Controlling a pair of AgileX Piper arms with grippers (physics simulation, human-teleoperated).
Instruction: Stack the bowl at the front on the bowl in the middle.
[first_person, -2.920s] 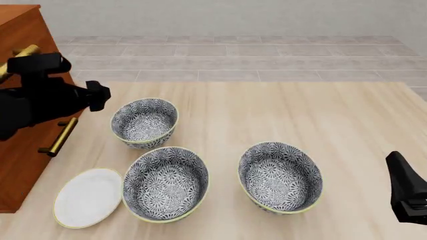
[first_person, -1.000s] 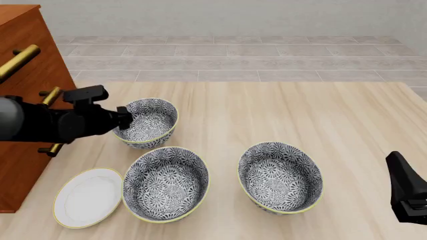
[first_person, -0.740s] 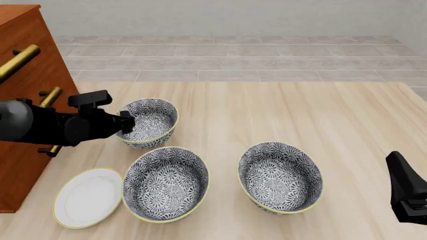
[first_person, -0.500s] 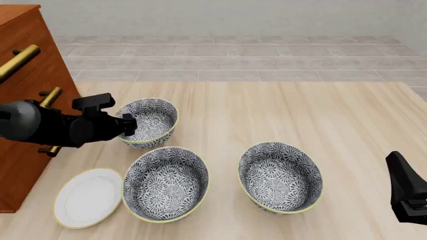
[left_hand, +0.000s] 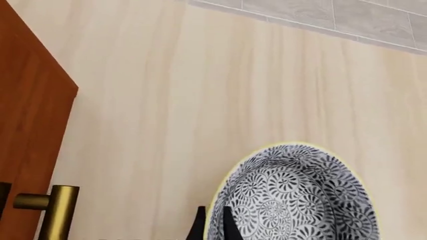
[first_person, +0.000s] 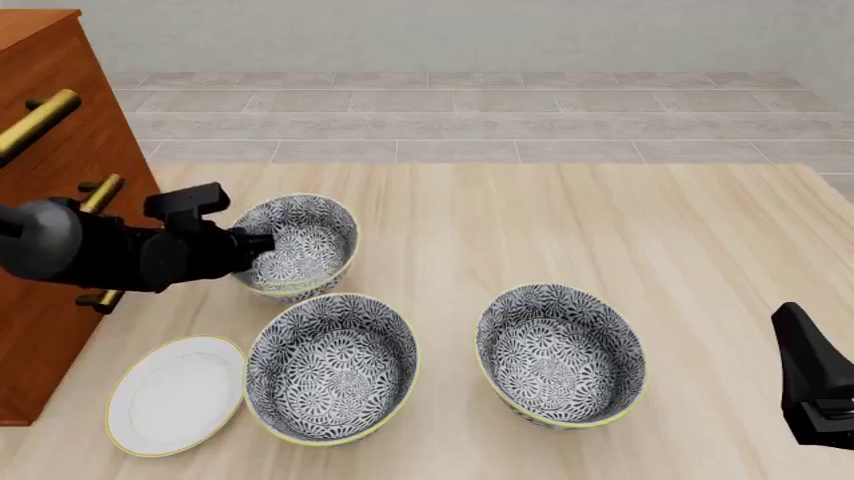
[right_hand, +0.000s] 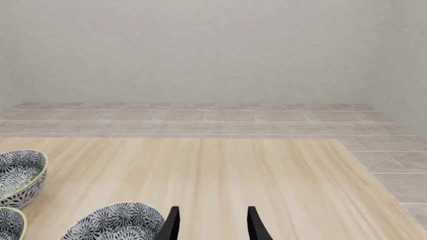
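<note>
Since 0.5 s ago the bowl at the back has shifted: its rim sits slightly higher and further right in the front view, and it now looks a little tilted. Judgement: the grasp is made and the lift is starting, though I cannot tell whether the base is clear of the table (first_person: 601, 230).

Position: this is the farthest of the 3 patterned bowls, on the left side of the table near the wooden cabinet (first_person: 54, 130).

Left gripper (first_person: 254, 243): at the bowl's left wall, on the cabinet side. The left wrist view shows its 2 fingertips close together, 1 on each side of the yellow rim of the bowl (left_hand: 293, 195), pinching the wall. The hold is at 1 edge only, so the bowl may swing or slip as it rises.

Bowl in the middle (first_person: 331, 365): taken to be the one just nearer than the gripped bowl, upright, holding nothing, with their rims close together. A flat white plate (first_person: 174, 395) lies against its left side. The carry is therefore short, toward the arms and slightly right. Stacking is not yet done.

Third bowl (first_person: 561, 365): to the right, well apart.

Right gripper (right_hand: 212, 222): fingers spread, holding nothing, low at the table's near right.
</note>
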